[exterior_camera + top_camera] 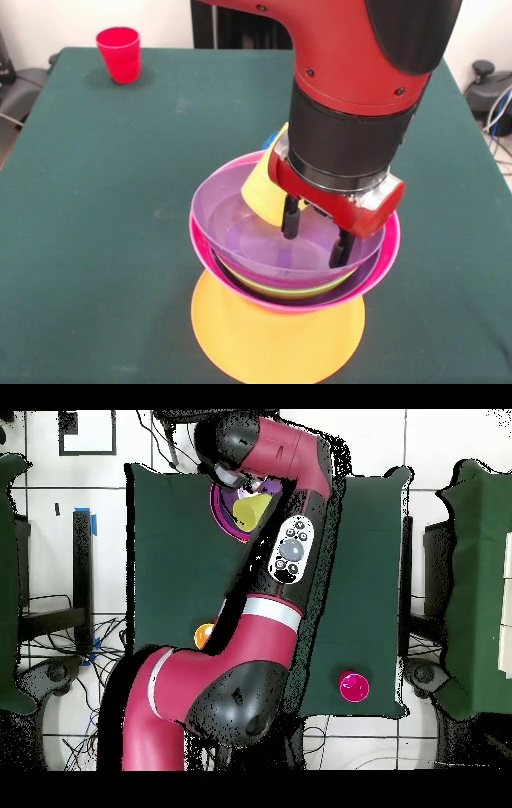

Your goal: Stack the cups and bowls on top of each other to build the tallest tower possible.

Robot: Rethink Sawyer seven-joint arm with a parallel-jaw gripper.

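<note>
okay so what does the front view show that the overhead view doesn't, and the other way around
Only the front view shows the inverted large orange plastic bowl as the tower's base, the lime green bowl's rim between the pink and purple ones, and the gripper with its black fingers apart inside the translucent purple bowl. Only the overhead view shows a small orange object beside the arm. Both show the green table, the small red plastic cup, the large pink bowl and the yellow cup tilted in the tower.

The gripper [314, 237] and a yellow cup [268, 188] crowd the top bowl [240, 220]; the table [88, 184] around lies open.
</note>
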